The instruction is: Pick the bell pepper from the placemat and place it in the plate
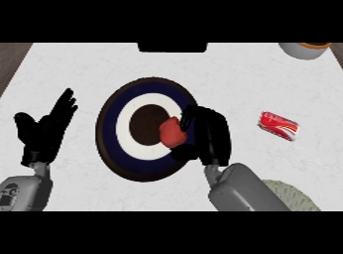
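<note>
Head view shows the right hand (207,136) clutching the bell pepper (172,131) over the plate (110,124) at centre frame, where an off-centre release could, I reckon, roll it onto the bench (240,74), while the left hand (46,130) rests open at left.

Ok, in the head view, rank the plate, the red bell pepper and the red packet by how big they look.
1. plate
2 and 3. bell pepper and red packet: alike; the right hand partly hides the pepper.

one head cam, steep downward on counter (72,64), close.
</note>
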### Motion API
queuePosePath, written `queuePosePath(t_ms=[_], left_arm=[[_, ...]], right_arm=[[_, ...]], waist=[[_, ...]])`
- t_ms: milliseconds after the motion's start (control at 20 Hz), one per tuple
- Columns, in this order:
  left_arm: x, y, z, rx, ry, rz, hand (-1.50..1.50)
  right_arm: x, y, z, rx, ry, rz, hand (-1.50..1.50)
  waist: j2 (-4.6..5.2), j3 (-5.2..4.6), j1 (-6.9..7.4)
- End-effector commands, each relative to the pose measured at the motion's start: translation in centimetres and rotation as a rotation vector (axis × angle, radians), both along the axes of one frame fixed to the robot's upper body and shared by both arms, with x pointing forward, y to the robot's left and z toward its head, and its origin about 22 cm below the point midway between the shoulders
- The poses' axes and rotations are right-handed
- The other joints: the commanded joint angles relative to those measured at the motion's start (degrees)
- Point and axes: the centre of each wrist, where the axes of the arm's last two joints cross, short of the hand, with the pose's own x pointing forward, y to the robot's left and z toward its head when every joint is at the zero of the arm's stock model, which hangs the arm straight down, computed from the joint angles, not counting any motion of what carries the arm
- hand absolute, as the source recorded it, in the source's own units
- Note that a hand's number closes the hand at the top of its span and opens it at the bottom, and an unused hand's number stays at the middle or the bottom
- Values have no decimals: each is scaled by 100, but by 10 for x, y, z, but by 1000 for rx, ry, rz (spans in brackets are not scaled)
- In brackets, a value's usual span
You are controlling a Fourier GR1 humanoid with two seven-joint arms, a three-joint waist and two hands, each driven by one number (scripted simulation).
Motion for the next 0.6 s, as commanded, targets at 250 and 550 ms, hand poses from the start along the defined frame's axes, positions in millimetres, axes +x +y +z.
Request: queuePosePath(t_ms=[250, 550], left_arm=[[-9, -12, -3, 5, 3, -6, 0], [1, -5, -4, 2, 6, 21, 0]], right_arm=[[34, -25, -14, 115, 22, 153, -150], [24, -23, 5, 284, -282, 205, -150]], waist=[[-16, -1, -7], [-5, 4, -42]])
